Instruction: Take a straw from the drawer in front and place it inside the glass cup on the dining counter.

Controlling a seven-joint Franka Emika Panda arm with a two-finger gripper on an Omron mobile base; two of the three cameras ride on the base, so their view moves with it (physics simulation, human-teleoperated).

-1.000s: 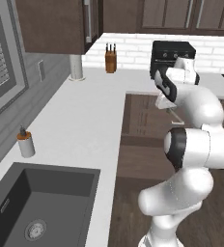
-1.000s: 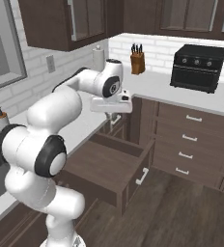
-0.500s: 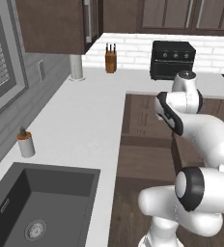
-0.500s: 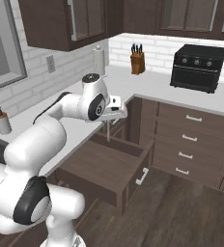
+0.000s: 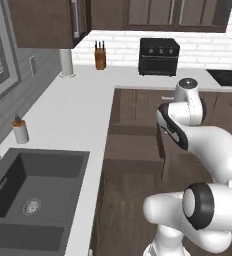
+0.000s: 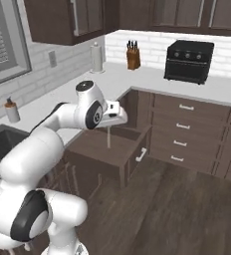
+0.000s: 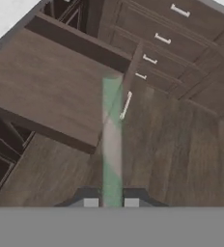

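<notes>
**Straw's in the claw, hanging straight down**

The claw (image 7: 111, 203) is pinched on the straw (image 7: 112, 144), a thin, pale greenish, see-through rod. Its long axis runs vertical, free end pointing down over the open drawer (image 6: 105, 149), a flat dark-brown wood box with a small pale handle (image 6: 141, 154).

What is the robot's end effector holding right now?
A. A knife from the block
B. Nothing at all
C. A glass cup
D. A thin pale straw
D: in the hand view the straw runs up from between the end effector fingertips, above the open drawer.
</notes>
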